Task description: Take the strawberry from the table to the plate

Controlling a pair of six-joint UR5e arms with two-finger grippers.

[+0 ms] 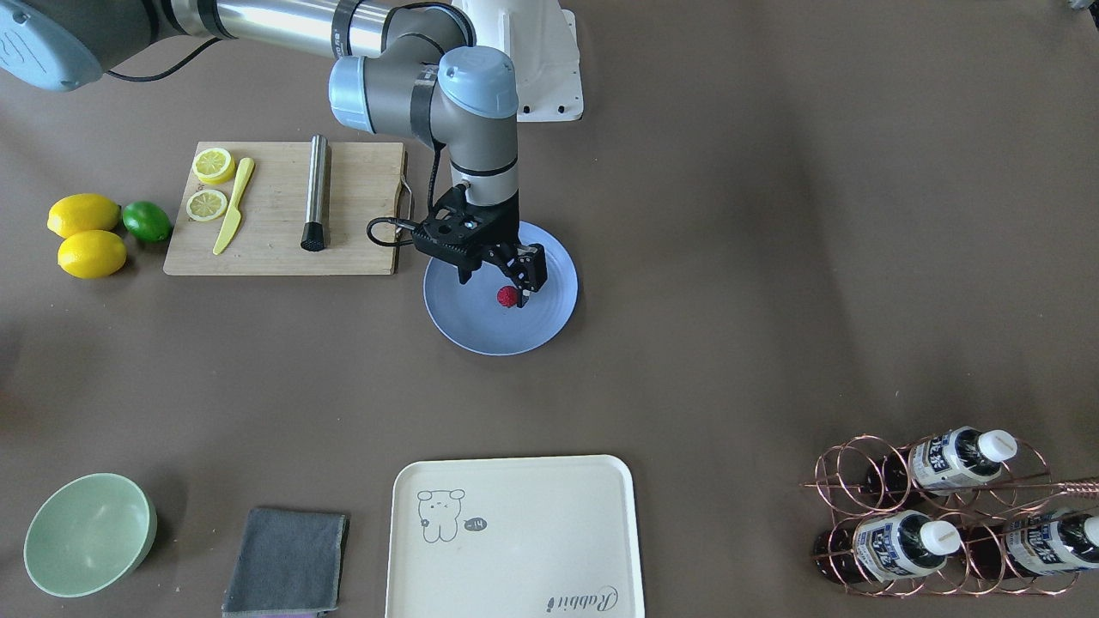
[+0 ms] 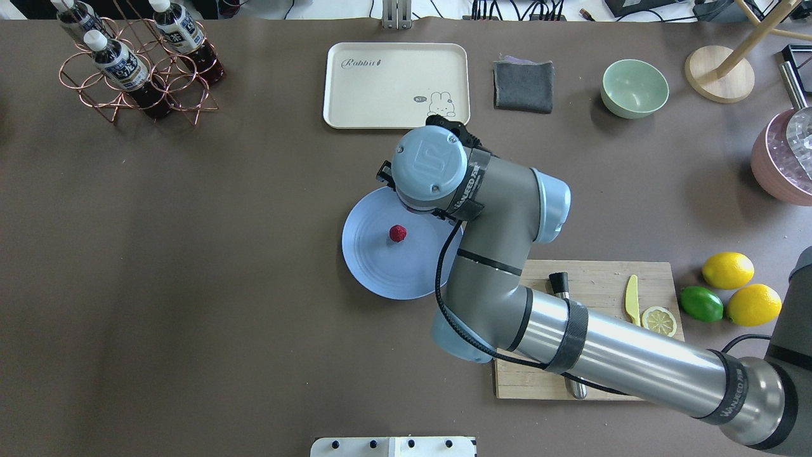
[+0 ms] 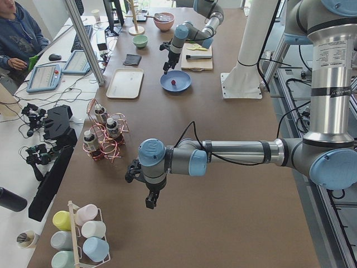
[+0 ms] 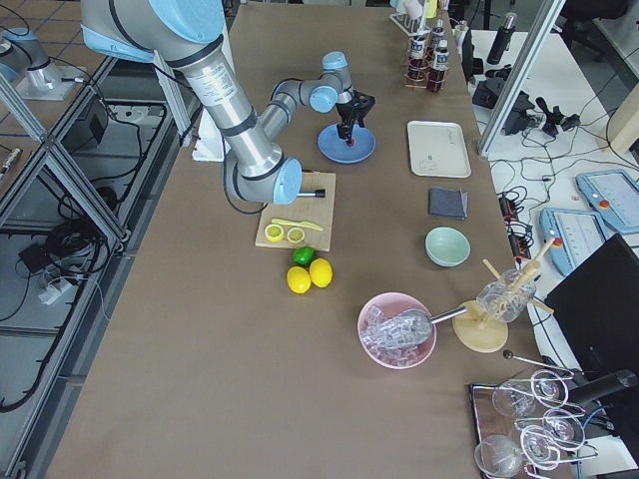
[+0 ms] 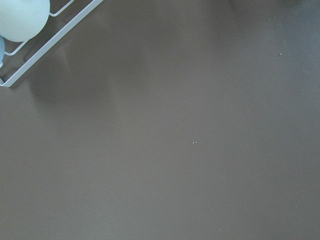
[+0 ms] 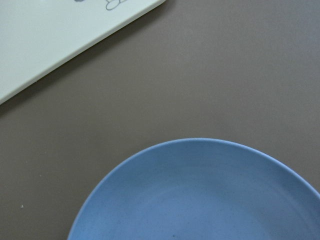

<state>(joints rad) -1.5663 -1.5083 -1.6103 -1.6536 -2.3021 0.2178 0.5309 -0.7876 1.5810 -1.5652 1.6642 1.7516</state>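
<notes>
Right arm (image 2: 609, 355): brushed-silver tubes, matte grey joint housings, light-blue round end caps. Wrist cap (image 2: 430, 162) had an embossed logo at its centre and small screws around the rim. Black bands (image 2: 569, 336) wrapped the tube and wrist; some carried white lettering, too small to read. Black cable (image 2: 444, 285) left the wrist at 5 o'clock of the cap and ran under the tube band. Right gripper (image 1: 500, 281) was all black, with a black bracket with round holes at its 10 o'clock. Base pedestal (image 1: 541, 60) was white, with dark bolt holes along the foot flange. Left arm (image 3: 234, 152): same silver/grey/blue scheme, black cable along the tube, black left gripper (image 3: 150, 202).
</notes>
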